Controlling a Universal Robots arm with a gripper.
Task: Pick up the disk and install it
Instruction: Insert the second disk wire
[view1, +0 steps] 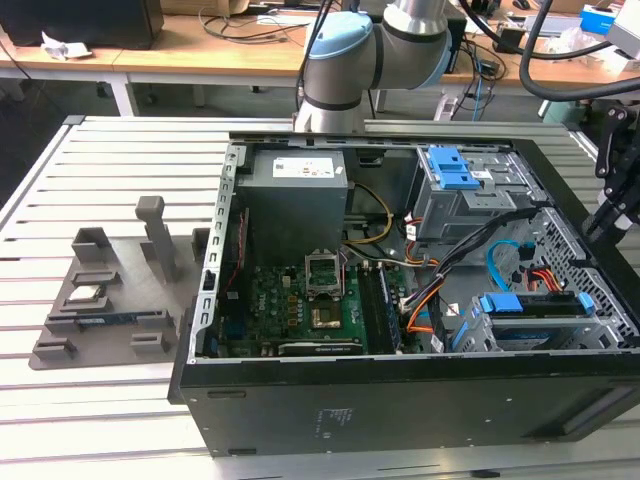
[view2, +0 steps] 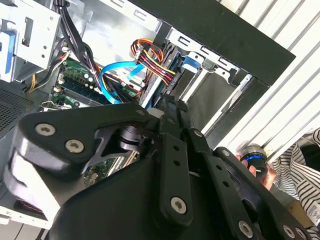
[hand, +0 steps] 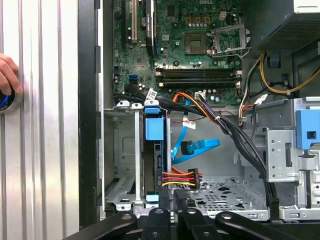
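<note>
Scene: an open computer case (view1: 400, 400) is lying on a slatted metal table (view1: 100, 160), with the robot arm (view1: 345, 60) rising behind it at the upper middle of the exterior view.
Disk: the disk (hand: 154, 165) is sitting on edge in the slotted drive bay (hand: 125, 150), its blue rail end (hand: 154, 129) facing the motherboard (hand: 195, 40); in the exterior view it is showing at the lower right of the frame (view1: 530, 305).
Cables: a bundle of red, yellow and black wires (hand: 182, 179) is sitting loose at the disk's side, and a blue data cable (hand: 200, 147) is curling just beside it.
Gripper: the gripper (hand: 175, 200) is hanging just above the disk's near end, its black fingers (hand: 181, 200) pressed together and pinching nothing.
Other parts: the grey power supply (view1: 295, 195) is sitting at the upper middle of the exterior view, the blue-latched cage (view1: 455, 185) to its right.
Person: a hand (hand: 9, 72) is resting on a round button (hand: 6, 100) at the left edge of the first wrist view.
Fixture: a grey holder tray (view1: 110, 300) is lying on the table at the exterior view's left.
</note>
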